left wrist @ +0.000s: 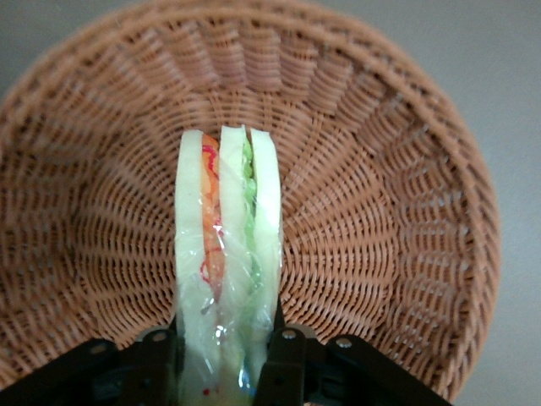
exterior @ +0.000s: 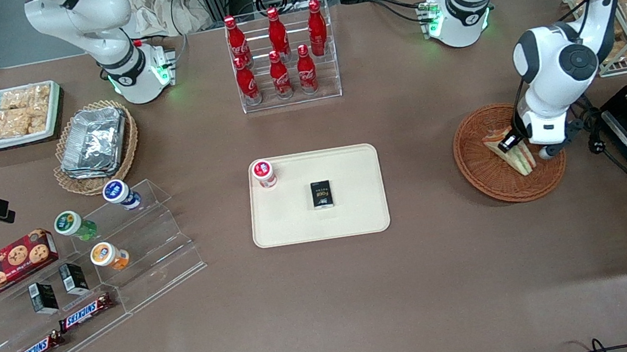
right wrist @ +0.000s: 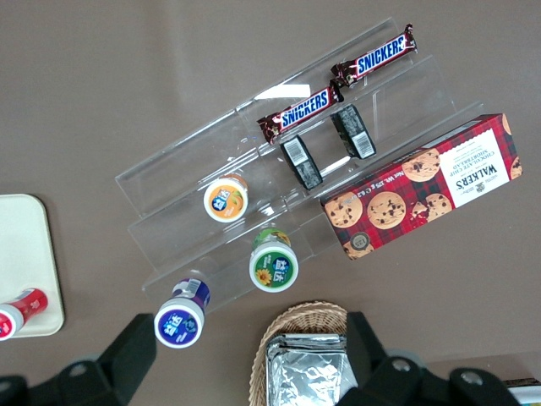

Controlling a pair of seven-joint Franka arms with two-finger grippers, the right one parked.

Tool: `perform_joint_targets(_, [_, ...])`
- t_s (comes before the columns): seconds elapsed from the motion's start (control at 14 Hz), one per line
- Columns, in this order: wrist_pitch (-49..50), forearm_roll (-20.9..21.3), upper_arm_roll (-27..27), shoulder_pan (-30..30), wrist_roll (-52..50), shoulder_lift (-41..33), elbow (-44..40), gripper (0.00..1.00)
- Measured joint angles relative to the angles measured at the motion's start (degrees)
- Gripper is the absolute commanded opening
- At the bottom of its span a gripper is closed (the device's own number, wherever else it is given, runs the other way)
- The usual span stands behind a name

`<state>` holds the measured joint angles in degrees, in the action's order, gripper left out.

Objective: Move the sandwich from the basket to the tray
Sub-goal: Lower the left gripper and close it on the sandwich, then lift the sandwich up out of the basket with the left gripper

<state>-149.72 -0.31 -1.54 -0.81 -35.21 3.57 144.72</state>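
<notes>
Sandwich [left wrist: 226, 254] upright in basket [left wrist: 380, 220], gripper [left wrist: 226, 351] clamped on its sides from above; fingertips cut off.

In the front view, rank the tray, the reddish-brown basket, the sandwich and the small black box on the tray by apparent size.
Largest to smallest in the front view:
1. tray
2. basket
3. sandwich, partly hidden by the gripper, whose jaws flank it in the basket
4. black box
</notes>
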Motion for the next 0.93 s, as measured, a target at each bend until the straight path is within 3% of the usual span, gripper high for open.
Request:
perform_joint_targets(0.43, [26.62, 0.05, 0.08, 0.04, 5.33, -7.96, -14.22, 0.0])
perform_joint_targets(0.93, [53.89, -1.74, -2.11, 2.27, 15.04, -7.4, -39.72, 0.0])
